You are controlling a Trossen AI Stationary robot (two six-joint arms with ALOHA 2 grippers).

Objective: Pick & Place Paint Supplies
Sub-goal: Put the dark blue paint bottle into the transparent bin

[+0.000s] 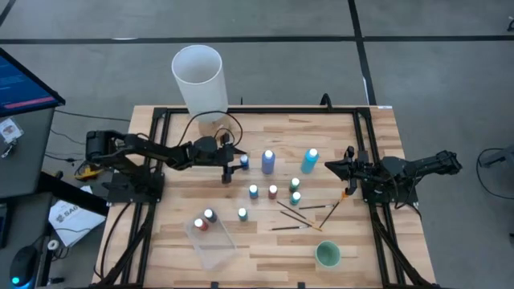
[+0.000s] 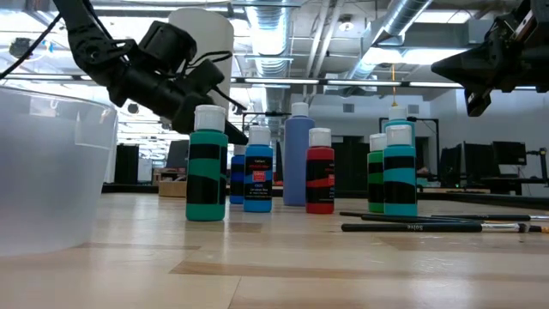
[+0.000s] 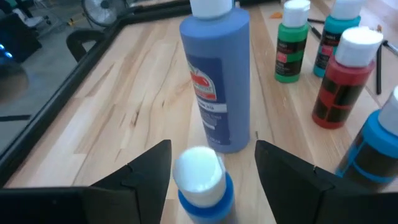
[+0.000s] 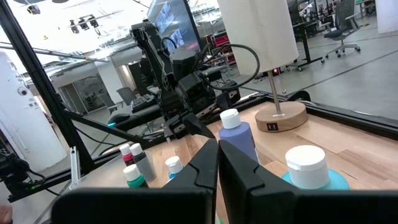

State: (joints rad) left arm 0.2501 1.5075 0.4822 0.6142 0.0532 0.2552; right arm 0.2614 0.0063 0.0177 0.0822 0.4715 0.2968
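Though labelled, bottles (image 3: 214, 74) unreadable.

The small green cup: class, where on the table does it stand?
In the high view, the small green cup stands near the table's front edge, right of centre, just in front of the brushes.

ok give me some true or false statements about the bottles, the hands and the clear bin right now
1. The left hand stands open around a small blue bottle. True.
2. The right hand is shut on a brush. False: it is shut but empty, raised at the table's right side, and the brushes lie on the wood.
3. The clear bin already holds two bottles. True.
4. The green cup lies tipped over next to the white cylinder. False: it stands upright near the front edge, far from the white cylinder.
5. The tall blue bottle stands upright just beyond the left hand. True.
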